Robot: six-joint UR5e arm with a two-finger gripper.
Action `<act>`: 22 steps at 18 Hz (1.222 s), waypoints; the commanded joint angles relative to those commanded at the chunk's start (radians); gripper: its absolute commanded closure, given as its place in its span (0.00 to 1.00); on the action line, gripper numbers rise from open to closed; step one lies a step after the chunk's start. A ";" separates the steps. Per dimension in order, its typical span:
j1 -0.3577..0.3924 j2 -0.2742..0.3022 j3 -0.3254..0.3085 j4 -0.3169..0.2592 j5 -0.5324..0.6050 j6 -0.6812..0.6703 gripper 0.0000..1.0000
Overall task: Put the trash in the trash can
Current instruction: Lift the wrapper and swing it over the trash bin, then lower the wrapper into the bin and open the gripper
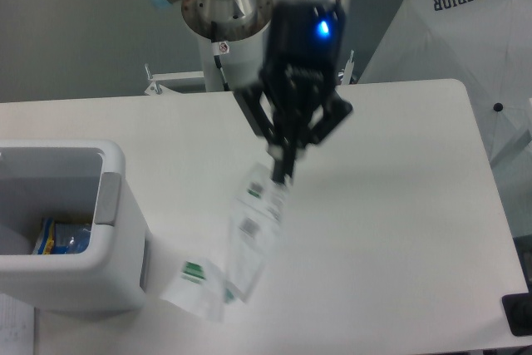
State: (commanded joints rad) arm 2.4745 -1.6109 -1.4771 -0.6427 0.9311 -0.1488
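My gripper (283,174) hangs well above the middle of the table, shut on the top edge of a clear-white wrapper (252,234) with green stripes and a barcode. The wrapper dangles down and to the left, blurred by motion. A second wrapper piece (196,287) trails at its lower end; I cannot tell whether it is attached or lying on the table. The white trash can (114,204) stands at the left edge, its opening facing up. Inside it lies the bottle (62,236), with bluish and yellow tints showing.
The arm's white base column (226,31) stands at the back of the table. A white folded umbrella-like cover (465,47) is at the right rear. A dark object (519,313) sits past the table's right front corner. Papers (17,326) lie by the bin's front.
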 joint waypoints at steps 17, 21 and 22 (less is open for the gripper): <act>-0.232 0.091 -0.232 -0.002 0.003 0.441 1.00; -0.261 0.054 -0.241 -0.003 0.006 0.471 1.00; -0.269 0.037 -0.241 -0.003 0.008 0.482 1.00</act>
State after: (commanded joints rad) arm 2.2059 -1.5737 -1.7181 -0.6458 0.9388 0.3328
